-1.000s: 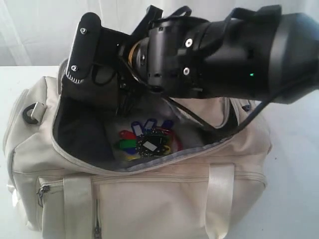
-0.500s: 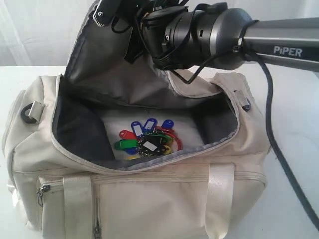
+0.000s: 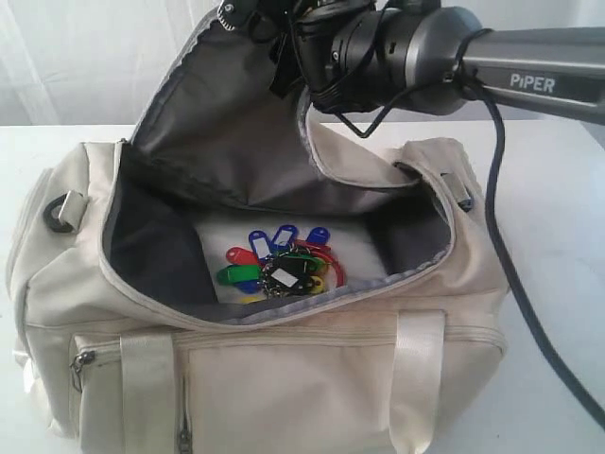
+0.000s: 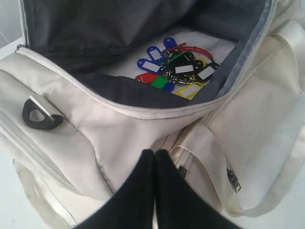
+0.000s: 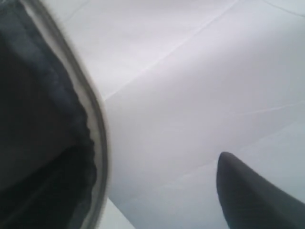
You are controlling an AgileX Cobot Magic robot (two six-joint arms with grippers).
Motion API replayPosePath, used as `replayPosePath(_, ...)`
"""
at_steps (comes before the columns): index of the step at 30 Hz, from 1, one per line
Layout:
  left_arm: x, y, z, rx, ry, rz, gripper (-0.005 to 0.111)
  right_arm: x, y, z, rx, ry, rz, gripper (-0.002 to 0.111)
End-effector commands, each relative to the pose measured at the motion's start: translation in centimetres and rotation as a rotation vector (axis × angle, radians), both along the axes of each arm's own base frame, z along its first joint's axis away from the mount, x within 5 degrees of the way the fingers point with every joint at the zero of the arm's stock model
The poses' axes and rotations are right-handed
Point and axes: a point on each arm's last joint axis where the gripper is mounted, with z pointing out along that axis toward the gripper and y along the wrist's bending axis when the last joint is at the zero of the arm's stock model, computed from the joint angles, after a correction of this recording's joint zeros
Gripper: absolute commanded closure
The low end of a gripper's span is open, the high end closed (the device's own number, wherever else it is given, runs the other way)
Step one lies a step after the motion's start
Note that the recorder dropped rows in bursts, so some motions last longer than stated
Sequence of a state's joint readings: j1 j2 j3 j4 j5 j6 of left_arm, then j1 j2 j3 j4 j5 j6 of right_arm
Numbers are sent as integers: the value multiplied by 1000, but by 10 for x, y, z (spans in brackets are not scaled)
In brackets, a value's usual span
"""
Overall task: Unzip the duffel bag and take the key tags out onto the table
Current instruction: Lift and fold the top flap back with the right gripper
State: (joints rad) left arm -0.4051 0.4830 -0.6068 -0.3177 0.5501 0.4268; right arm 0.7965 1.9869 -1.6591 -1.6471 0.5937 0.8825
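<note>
The cream duffel bag [image 3: 312,378] lies unzipped on the white table [image 3: 558,284], its grey-lined top flap [image 3: 236,132] standing up. The key tags [image 3: 279,265], in several colours on metal rings, rest on the bag's floor. My right gripper [image 3: 248,11] is at the flap's top edge. In the right wrist view one finger [image 5: 252,195] stands far out to the side, and the flap's edge [image 5: 93,119] covers the other side. My left gripper [image 4: 155,153] is shut and empty, just off the bag's [image 4: 119,124] front side, with the key tags [image 4: 178,71] beyond it.
A black D-ring [image 3: 59,210] sits on the bag's left end. Satin straps [image 3: 416,378] and a zipped front pocket [image 3: 85,359] face the camera. The right arm's cable [image 3: 515,274] hangs down past the bag's right end. A white curtain closes off the back.
The right arm has risen and pulled back, drawing the flap higher and uncovering the bag's inside. Its jaws have spread apart. The left gripper stays shut.
</note>
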Motion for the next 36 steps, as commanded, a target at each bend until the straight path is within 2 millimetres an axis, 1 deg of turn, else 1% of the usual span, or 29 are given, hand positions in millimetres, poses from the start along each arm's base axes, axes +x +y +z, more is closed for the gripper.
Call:
replayPosePath(1,-1,0,-1,-9,2,-5,107,3,-18,16,3,-62,-135,35)
replayPosePath(2,-1,0,-1,-9,2,-5,107,2,-21,19,11,-64,-148,35)
replayPosePath(10,-1,0,-1,-9,2,-5,107,0,-30,20,69,-48,-253,35)
replayPosePath(12,-1,0,-1,-9,2,-5,107,-2,-30,20,96,-21,-267,35)
replayPosePath(15,-1,0,-1,-9,2,-5,107,-10,-25,18,157,52,-260,35)
replayPosePath(17,-1,0,-1,-9,2,-5,107,-19,-17,21,176,97,-213,35)
replayPosePath(20,-1,0,-1,-9,2,-5,107,-37,-3,30,199,141,-113,35)
replayPosePath(22,-2,0,-1,-8,3,-6,107,-53,5,37,202,175,-65,35)
replayPosePath(23,-2,0,-1,-8,3,-6,107,-71,12,41,170,242,-23,35)
replayPosePath(24,-2,0,-1,-8,3,-6,107,-79,15,41,146,278,0,37)
replayPosePath(25,-2,0,-1,-8,3,-6,107,-99,20,39,64,398,73,45)
replayPosePath(26,-2,0,-1,-8,3,-6,107,-107,22,38,4,444,115,50)
replayPosePath(27,-2,0,-1,-8,3,-6,107,-123,22,32,-69,580,171,70)
replayPosePath(28,-2,0,-1,-8,3,-6,107,-129,21,30,-90,642,177,79)
replayPosePath(29,-2,0,-1,-8,3,-6,107,-134,16,23,-143,733,149,103)
replayPosePath(30,-2,0,-1,-9,4,-7,107,-135,14,19,-170,757,122,108)
replayPosePath(32,-2,-1,-1,-14,11,-7,107,-125,3,-3,-281,864,-14,108)
replayPosePath(34,-2,-1,-1,-16,12,-7,107,-110,-1,-18,-294,888,-59,108)
replayPosePath(36,-2,-1,-1,-16,12,-7,107,-99,0,-25,-273,873,-53,108)
